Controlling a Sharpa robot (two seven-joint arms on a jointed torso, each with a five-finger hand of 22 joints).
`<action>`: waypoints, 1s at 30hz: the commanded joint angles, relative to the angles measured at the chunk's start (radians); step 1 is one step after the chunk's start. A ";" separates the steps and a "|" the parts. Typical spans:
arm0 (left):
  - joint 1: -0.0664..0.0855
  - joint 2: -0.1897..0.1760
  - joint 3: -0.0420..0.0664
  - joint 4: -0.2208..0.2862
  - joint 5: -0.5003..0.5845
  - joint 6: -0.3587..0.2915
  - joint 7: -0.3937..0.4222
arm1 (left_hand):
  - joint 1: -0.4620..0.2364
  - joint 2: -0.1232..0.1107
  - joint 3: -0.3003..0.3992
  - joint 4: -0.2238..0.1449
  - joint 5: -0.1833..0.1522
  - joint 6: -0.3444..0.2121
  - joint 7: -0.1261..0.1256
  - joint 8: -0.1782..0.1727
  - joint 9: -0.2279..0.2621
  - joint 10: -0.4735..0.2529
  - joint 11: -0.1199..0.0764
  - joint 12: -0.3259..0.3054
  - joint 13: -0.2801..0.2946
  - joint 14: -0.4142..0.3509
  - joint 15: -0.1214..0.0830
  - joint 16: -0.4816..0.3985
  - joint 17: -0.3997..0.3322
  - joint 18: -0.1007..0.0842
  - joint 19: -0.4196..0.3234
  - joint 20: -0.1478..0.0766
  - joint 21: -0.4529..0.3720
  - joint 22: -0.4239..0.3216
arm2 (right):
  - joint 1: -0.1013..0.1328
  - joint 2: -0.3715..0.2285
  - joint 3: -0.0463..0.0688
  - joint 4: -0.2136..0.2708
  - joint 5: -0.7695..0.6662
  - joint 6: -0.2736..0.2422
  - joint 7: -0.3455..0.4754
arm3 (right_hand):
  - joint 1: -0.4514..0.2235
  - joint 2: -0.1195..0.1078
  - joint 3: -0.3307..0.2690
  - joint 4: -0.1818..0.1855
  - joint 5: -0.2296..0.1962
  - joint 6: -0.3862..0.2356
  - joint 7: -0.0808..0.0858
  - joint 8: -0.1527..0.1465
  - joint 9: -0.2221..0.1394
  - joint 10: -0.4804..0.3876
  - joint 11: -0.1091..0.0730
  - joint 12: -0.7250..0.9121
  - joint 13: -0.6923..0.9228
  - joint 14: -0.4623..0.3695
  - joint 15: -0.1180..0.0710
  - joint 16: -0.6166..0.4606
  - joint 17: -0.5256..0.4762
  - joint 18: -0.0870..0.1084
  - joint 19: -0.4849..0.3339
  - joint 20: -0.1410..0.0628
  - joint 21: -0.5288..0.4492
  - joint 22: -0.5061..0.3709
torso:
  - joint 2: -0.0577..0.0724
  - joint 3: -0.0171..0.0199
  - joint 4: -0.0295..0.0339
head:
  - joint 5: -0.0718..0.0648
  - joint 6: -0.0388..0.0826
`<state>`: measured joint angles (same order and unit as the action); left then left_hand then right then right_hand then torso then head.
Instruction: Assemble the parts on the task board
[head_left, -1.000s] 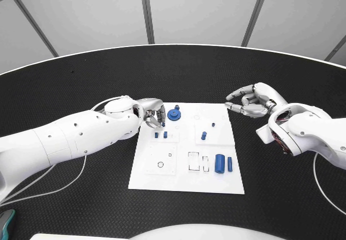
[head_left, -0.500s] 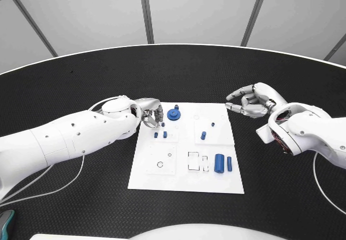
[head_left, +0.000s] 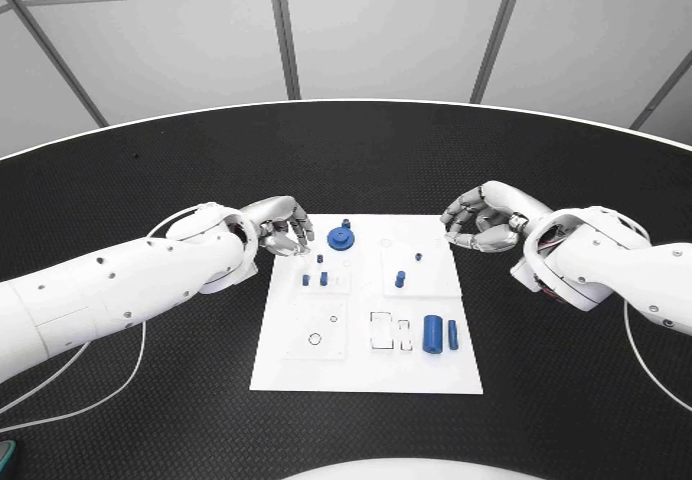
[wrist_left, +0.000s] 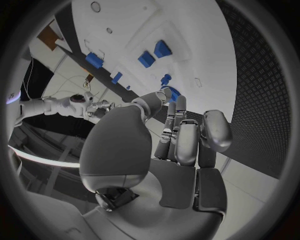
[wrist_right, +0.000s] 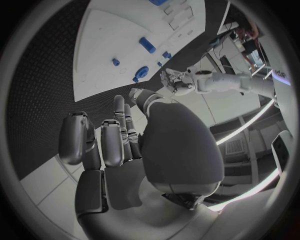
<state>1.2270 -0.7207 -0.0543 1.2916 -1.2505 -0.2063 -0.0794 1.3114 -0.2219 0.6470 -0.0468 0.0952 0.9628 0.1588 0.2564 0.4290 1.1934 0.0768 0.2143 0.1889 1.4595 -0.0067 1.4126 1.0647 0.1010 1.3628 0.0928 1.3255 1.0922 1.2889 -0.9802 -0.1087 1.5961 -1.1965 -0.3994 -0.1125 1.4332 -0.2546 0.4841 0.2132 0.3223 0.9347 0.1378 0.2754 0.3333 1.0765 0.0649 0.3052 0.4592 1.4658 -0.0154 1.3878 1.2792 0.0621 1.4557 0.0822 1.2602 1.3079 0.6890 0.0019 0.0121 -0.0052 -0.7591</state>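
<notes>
The white task board (head_left: 361, 370) lies in the middle of the black table. A round blue part (head_left: 340, 237) stands near its far left corner, with small blue pegs (head_left: 315, 279) just in front of it. Two more small pegs (head_left: 400, 281) stand mid-board, and two longer blue blocks (head_left: 441, 331) lie at the right. My left hand (head_left: 277, 222) hovers at the board's far left corner, fingers curled, holding nothing; in the left wrist view its fingertips (wrist_left: 175, 107) are close to the round part (wrist_left: 170, 92). My right hand (head_left: 483, 220) hangs curled and empty at the far right corner.
Black table (head_left: 173, 400) lies all round the board. In the right wrist view my right hand (wrist_right: 119, 145) is over the table beside the board (wrist_right: 106, 45), with the left arm (wrist_right: 209, 82) beyond it.
The camera has shifted. My left hand has drawn back a little to the left, away from the round blue part. The right hand stays by the board's far right corner.
</notes>
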 joint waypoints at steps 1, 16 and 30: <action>0.005 -0.042 0.000 0.017 0.263 -0.025 0.040 | -0.004 -0.006 -0.009 0.005 -0.003 -0.009 0.005 -0.009 -0.002 -0.011 0.009 -0.014 -0.001 -0.005 0.013 -0.004 -0.016 0.005 -0.025 0.001 -0.026 -0.038 | -0.001 0.018 0.000 -0.014 -0.183 0.043 -0.017 | 0.002 -0.002 0.011 -0.008 -0.033 0.008 0.001 0.002 0.000 0.011 0.004 -0.034 -0.040 0.042 0.002 -0.002 0.003 0.009 0.007 0.004 -0.003 0.024 | -0.007 0.0024 -0.0015 | -0.022 0.007; 0.012 -0.173 0.000 0.125 1.140 0.104 0.262 | -0.021 -0.019 -0.117 0.036 -0.005 -0.034 0.026 -0.033 -0.013 -0.094 0.038 -0.031 -0.015 -0.302 0.041 -0.254 -0.543 0.085 -0.268 0.029 -0.409 -0.534 | -0.027 0.137 -0.003 -0.102 -0.426 0.124 -0.073 | -0.006 -0.009 0.033 -0.018 -0.039 0.015 0.007 -0.001 0.000 0.011 0.013 -0.078 -0.094 0.046 0.011 0.005 0.015 0.009 0.010 0.007 -0.003 0.026 | -0.011 -0.0002 0.0007 | -0.057 0.025; 0.012 -0.215 0.000 0.186 1.263 0.145 0.291 | -0.001 -0.008 -0.129 0.033 -0.004 -0.017 0.017 -0.022 -0.011 -0.061 0.026 0.003 -0.004 -0.295 0.031 -0.280 -0.577 0.085 -0.257 0.020 -0.436 -0.554 | -0.061 0.205 -0.004 -0.155 -0.487 0.140 -0.081 | -0.003 -0.003 0.049 -0.032 -0.028 0.045 0.002 0.011 0.008 0.035 0.009 -0.093 -0.120 0.051 0.008 0.017 0.031 0.006 0.017 0.005 0.013 0.040 | -0.007 0.0015 -0.0008 | -0.058 0.032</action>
<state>1.2391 -0.9344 -0.0544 1.4769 0.0096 -0.0618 0.2116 1.3035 -0.2297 0.5229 -0.0138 0.0952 0.9417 0.1801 0.2298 0.4168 1.1241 0.1033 0.2151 0.1839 1.1647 0.0307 1.1374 0.4887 0.1797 1.1006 0.1177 0.8965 0.5396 1.2292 -0.7785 -0.1130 1.4438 -1.6830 -0.2596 -0.1936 1.4278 -0.2598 0.5274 0.1809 0.2893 0.9721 0.1394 0.2810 0.3404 1.1053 0.0726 0.2164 0.3387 1.4694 -0.0116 1.3994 1.3074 0.0620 1.4595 0.0860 1.2701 1.3076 0.6812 0.0021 0.0104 -0.0618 -0.7272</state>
